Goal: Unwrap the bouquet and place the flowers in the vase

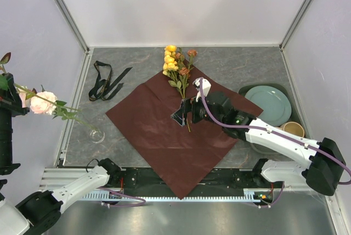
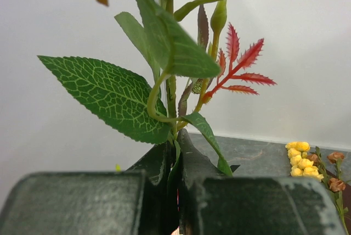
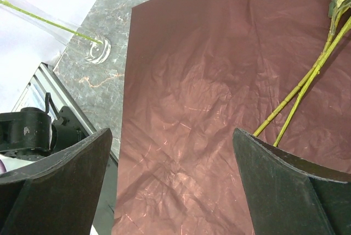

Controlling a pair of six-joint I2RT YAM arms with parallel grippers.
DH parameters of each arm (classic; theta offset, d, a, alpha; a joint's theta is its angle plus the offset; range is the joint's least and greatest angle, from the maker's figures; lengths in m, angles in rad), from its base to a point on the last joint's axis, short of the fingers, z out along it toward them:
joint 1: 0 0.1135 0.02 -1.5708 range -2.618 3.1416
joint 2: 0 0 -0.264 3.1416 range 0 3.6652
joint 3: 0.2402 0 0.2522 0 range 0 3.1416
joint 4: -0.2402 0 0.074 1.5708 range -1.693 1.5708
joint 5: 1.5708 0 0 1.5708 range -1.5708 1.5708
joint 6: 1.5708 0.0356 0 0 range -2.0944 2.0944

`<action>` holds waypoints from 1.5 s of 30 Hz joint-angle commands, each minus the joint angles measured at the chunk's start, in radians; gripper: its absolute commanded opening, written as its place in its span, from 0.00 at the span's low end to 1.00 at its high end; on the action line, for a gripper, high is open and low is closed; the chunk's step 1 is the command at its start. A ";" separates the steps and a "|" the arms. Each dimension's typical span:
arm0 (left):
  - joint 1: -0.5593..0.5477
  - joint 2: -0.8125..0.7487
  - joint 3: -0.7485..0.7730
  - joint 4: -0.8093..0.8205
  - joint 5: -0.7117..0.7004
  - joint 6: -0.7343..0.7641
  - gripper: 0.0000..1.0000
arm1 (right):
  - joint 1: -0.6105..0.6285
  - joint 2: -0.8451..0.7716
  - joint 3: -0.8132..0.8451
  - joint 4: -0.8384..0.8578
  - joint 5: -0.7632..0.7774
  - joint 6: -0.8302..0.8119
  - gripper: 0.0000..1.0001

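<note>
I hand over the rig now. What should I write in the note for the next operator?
Left gripper: shut on the stems of the pink roses, lower end inside the vase.
Right gripper: open, above the paper, next to the other stems.
Done: ribbon off, paper spread flat.
Left to do: release the roses into the vase, then move the yellow and orange flowers from the paper into it.

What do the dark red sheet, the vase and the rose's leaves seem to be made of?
Sheet: likely thin matte paper, finely creased and lying flat. Vase: clear glass, the stem shows through it. Leaves of the rose: probably fabric or plastic, with pale printed-looking veins and even colour.
</note>
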 commanded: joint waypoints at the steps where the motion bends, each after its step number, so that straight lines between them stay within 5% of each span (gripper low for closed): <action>1: -0.010 0.004 -0.001 0.011 -0.026 0.054 0.02 | 0.000 0.002 0.049 0.024 -0.006 0.013 0.98; 45: -0.012 0.092 -0.046 -0.129 0.069 -0.017 0.02 | -0.012 0.035 0.046 0.025 -0.026 -0.004 0.98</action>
